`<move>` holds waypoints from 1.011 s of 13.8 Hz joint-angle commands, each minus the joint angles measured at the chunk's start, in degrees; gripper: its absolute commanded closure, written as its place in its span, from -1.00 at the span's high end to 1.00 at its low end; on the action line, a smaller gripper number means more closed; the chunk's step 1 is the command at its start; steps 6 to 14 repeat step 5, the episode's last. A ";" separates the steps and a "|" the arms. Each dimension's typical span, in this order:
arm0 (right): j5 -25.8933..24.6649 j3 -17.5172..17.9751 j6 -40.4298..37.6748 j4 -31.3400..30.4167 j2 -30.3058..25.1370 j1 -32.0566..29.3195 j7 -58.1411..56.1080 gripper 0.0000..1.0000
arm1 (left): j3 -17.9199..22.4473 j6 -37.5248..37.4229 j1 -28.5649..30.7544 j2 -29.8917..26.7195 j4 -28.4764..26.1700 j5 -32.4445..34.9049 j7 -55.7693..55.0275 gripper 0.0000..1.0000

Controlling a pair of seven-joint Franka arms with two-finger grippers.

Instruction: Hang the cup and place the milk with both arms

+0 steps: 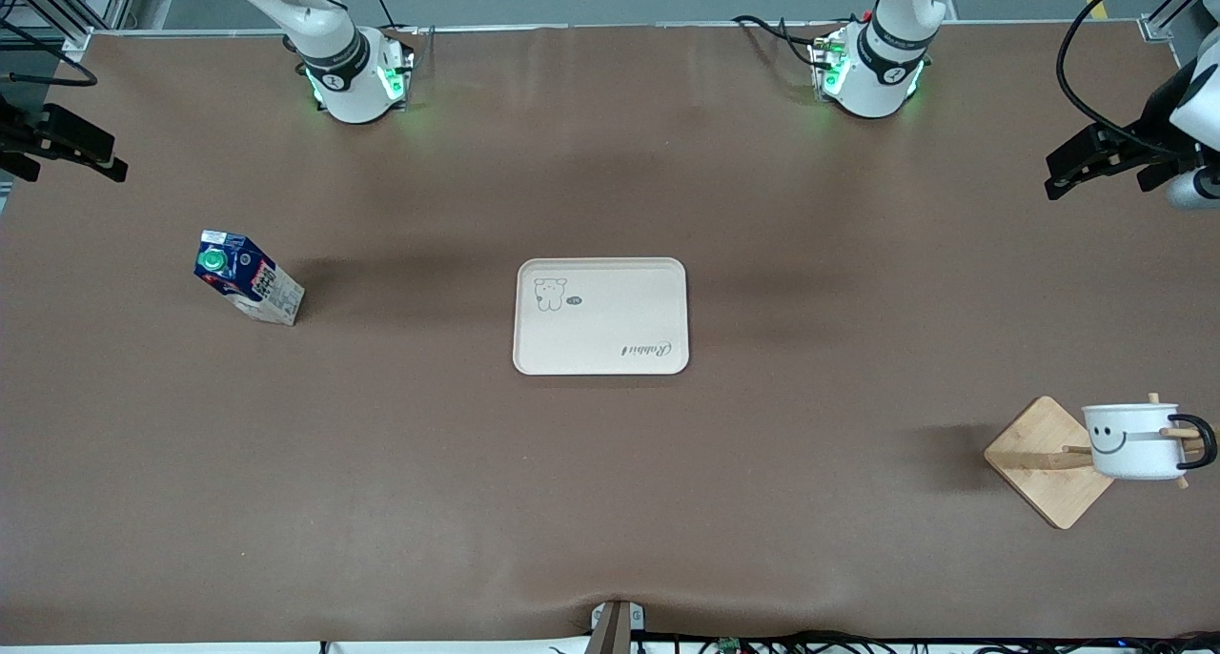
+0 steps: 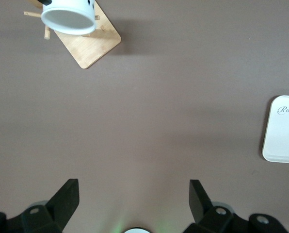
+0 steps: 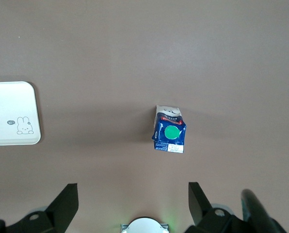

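The white cup (image 1: 1134,441) with a smiley face hangs by its black handle on a peg of a wooden rack (image 1: 1039,459) at the left arm's end of the table, near the front camera. It also shows in the left wrist view (image 2: 69,18). The dark blue milk carton (image 1: 246,277) with a green cap stands on the table toward the right arm's end, and shows in the right wrist view (image 3: 169,135). My left gripper (image 1: 1056,173) (image 2: 134,194) is open and empty, up over its end of the table. My right gripper (image 1: 110,156) (image 3: 132,194) is open and empty over its end.
A cream tray (image 1: 610,301) with a rabbit print lies at the middle of the table, with nothing on it; its edge shows in both wrist views (image 2: 282,131) (image 3: 11,114). The rack's square base (image 2: 93,46) sits on the brown tabletop.
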 commanded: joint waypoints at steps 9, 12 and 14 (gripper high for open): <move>-0.03 0.65 -0.16 -0.52 -0.75 -0.48 0.69 1.00 | 0.05 0.40 -0.12 0.14 0.61 1.27 -0.22 1.00; -0.03 0.65 -0.16 -0.52 -0.75 -0.48 0.69 1.00 | 0.05 0.40 -0.12 0.14 0.61 1.27 -0.22 1.00; -0.03 0.65 -0.16 -0.52 -0.75 -0.48 0.69 1.00 | 0.05 0.40 -0.12 0.14 0.61 1.27 -0.22 1.00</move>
